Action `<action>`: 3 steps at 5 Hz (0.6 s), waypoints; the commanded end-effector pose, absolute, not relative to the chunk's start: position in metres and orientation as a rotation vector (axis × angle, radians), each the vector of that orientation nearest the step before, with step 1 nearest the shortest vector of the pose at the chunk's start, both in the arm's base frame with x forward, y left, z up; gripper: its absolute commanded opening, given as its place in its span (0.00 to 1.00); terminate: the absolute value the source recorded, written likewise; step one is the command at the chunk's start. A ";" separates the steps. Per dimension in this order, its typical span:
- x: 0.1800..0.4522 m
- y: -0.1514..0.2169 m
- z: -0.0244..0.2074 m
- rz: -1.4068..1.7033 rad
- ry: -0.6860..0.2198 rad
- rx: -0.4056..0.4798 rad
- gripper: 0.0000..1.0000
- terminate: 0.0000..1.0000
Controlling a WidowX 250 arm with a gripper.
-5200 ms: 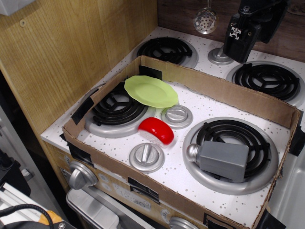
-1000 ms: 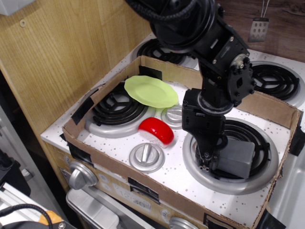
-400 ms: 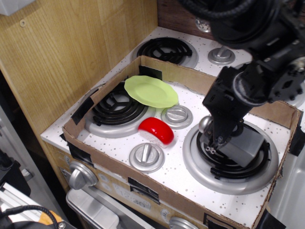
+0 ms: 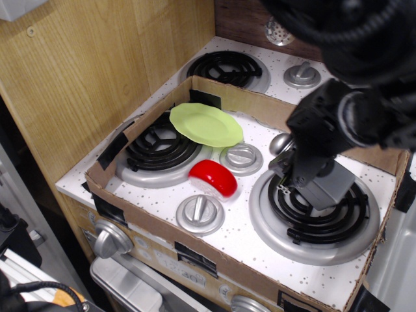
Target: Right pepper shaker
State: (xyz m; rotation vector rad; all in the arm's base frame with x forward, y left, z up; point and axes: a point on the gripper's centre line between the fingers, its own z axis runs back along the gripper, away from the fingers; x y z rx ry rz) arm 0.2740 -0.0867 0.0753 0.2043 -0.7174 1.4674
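The pepper shaker (image 4: 330,188) is a grey block with a shiny round knob cap (image 4: 280,143). It is tilted, cap end raised toward the back left, over the front right burner (image 4: 311,222). My gripper (image 4: 292,180) is shut on the shaker near its cap end, and the dark arm covers much of the block from above. The shaker's lower end is at or just above the burner coils; I cannot tell if it touches.
A cardboard box wall (image 4: 195,253) rings the stove top. Inside are a green plate (image 4: 206,124), a red piece (image 4: 213,177), two flat silver stove knobs (image 4: 242,158) (image 4: 200,213) and the left burner (image 4: 155,149). A wooden wall stands at the left.
The gripper came down onto the lying shaker, closed on it, and has raised its cap end up and toward the back; the block has gone from flat to tilted.
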 end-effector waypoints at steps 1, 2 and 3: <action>0.281 -0.097 0.087 1.387 -0.921 0.323 0.00 0.00; 0.282 -0.097 0.084 1.319 -1.030 0.364 0.00 0.00; 0.281 -0.098 0.078 1.298 -1.054 0.393 0.00 0.00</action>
